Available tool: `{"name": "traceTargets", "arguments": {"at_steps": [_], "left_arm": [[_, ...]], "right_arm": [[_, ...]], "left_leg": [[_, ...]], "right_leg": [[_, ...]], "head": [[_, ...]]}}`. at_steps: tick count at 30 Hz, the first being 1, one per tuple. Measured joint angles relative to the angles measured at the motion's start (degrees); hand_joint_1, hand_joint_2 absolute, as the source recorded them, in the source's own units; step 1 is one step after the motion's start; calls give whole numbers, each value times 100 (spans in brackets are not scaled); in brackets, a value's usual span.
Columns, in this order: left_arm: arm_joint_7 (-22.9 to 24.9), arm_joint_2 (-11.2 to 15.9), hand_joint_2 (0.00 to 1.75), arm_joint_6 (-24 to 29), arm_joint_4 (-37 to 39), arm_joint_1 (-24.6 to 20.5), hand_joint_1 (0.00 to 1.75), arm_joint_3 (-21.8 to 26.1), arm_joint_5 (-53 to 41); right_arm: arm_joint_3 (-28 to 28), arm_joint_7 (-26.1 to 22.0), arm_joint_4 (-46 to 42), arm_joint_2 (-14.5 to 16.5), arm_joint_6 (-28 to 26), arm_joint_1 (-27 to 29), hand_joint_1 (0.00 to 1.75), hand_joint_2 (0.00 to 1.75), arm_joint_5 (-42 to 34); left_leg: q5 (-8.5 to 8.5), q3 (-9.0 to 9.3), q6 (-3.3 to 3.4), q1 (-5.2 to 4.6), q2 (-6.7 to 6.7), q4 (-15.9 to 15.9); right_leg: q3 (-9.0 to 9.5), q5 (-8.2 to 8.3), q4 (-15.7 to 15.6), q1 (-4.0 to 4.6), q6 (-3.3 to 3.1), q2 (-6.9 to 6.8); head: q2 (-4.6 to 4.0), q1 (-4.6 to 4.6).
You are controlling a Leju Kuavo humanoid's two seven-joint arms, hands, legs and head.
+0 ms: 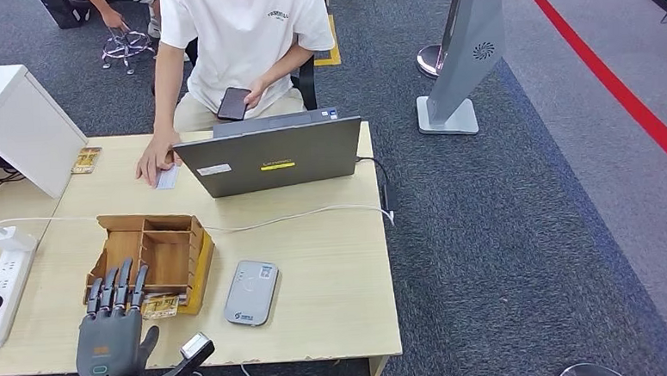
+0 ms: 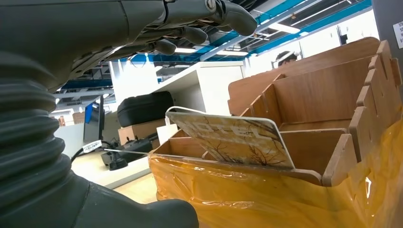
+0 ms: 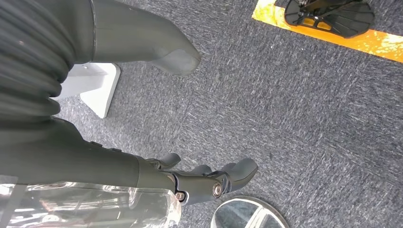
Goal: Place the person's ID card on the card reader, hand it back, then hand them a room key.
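left robot hand (image 1: pixel 111 324) open, fingers spread, over near end of wooden box (image 1: pixel 151 260); key card (image 2: pixel 233 138) in box just under fingertips. reader (image 1: pixel 252 292) right of it on desk (image 1: pixel 334 265). right robot hand (image 3: pixel 199 178) empty, fingers loosely curled, above carpet.

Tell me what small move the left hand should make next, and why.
Probably lower the left hand a little and close its fingers on the room key card leaning at the near edge of the wooden organizer. The hand hovers open just above it, holding nothing. The card reader is bare, and the person has a hand on a card beside the laptop.
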Motion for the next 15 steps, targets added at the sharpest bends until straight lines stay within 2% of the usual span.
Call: {"name": "traceTargets", "arguments": {"at_steps": [6, 12, 15], "left_arm": [[-24, -4, 175, 103, 63, -44, 0, 2, -63], [-249, -79, 175, 849, 260, -232, 0, 38, -334], [-344, -129, 175, 1052, 334, -274, 0, 48, -378]], "right_arm": [[0, -34, 4, 0, -2, -17, 0, 175, 85], [-25, -208, 65, 0, -4, -153, 0, 175, 379], [-51, -267, 103, 0, -2, -205, 0, 175, 460]], "left_leg": [[0, 0, 0, 0, 0, 0], [1, 1, 0, 0, 0, 0], [0, 1, 0, 0, 0, 0]], "right_leg": [[0, 0, 0, 0, 0, 0], [1, 1, 0, 0, 0, 0], [1, 1, 0, 0, 0, 0]], "head": [[0, 0], [0, 1], [0, 0]]}}
